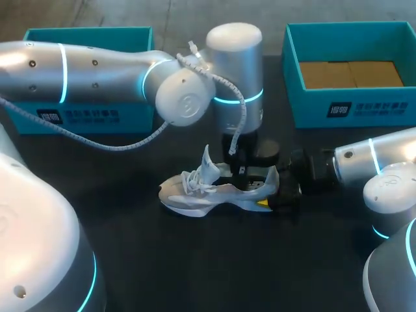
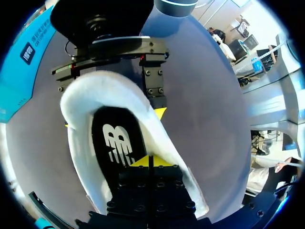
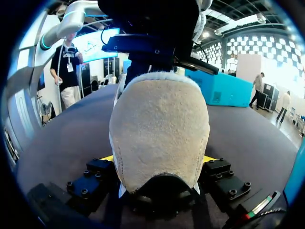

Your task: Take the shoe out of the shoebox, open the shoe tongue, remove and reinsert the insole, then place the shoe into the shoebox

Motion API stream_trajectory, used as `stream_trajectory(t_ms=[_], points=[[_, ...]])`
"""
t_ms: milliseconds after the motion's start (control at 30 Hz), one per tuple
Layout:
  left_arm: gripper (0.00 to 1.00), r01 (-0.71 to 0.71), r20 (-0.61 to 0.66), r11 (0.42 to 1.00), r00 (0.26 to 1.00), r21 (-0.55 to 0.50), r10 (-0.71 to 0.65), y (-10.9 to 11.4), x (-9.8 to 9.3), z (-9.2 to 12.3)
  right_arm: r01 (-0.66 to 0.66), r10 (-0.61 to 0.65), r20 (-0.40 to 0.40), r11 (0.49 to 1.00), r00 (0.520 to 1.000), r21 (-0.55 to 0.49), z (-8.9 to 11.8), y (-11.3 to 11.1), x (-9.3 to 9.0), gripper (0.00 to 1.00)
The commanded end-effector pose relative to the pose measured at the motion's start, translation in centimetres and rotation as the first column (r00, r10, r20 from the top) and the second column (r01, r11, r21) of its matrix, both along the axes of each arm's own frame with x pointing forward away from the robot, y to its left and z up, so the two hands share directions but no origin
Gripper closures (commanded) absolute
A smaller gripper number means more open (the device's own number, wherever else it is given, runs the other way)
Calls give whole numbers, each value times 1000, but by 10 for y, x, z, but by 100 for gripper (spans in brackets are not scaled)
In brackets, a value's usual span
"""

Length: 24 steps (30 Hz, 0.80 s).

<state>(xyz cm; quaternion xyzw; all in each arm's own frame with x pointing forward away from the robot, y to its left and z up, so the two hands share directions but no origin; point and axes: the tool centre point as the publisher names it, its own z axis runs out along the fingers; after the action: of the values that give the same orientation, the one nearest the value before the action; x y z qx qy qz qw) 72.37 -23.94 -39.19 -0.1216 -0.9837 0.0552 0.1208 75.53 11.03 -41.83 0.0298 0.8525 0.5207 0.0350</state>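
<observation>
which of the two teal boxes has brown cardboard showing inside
The teal box on the robot's right, past the right arm: brown cardboard lines its bottom. The left box has its inside hidden behind the left arm.

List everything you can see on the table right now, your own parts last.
shoe: one, white and grey, upright mid-table
insole: one, black with white mark, inside the shoe
left box: one, teal, back left
right box: one, teal, back right
cardboard: one layer, brown, inside right box
table: one, black, under everything
left hand: one, black, yellow tips, shut, down in the shoe's opening
right hand: one, black, yellow tips, shut on the shoe's heel
</observation>
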Motion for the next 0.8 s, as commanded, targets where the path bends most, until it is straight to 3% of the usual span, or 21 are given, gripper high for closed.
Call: stream_trajectory(t_ms=[33, 300, 367, 500, 733, 800], points=[[79, 6, -3, 1000, 1000, 0, -6, 1, -2, -4, 2, -2, 0, 1000, 1000, -3, -1, 1, 0, 100], [75, 10, 14, 1000, 1000, 27, -10, 1, 2, -18, 2, -2, 0, 1000, 1000, -3, -1, 1, 0, 100], [64, 10, 31, 999, 999, 43, -11, 2, 3, -25, 2, -2, 0, 1000, 1000, -3, -1, 1, 0, 100], [57, -4, 89, 998, 996, 55, -1, 3, 5, -35, 2, -2, 0, 1000, 1000, -3, -1, 1, 0, 100], [58, -15, 173, 998, 985, 54, 5, 4, 11, -49, 2, -2, 0, 1000, 1000, -3, -1, 1, 0, 100], [63, -21, 188, 998, 982, 56, 11, 4, 12, -52, 2, -2, 0, 1000, 1000, -3, -1, 1, 0, 100]])
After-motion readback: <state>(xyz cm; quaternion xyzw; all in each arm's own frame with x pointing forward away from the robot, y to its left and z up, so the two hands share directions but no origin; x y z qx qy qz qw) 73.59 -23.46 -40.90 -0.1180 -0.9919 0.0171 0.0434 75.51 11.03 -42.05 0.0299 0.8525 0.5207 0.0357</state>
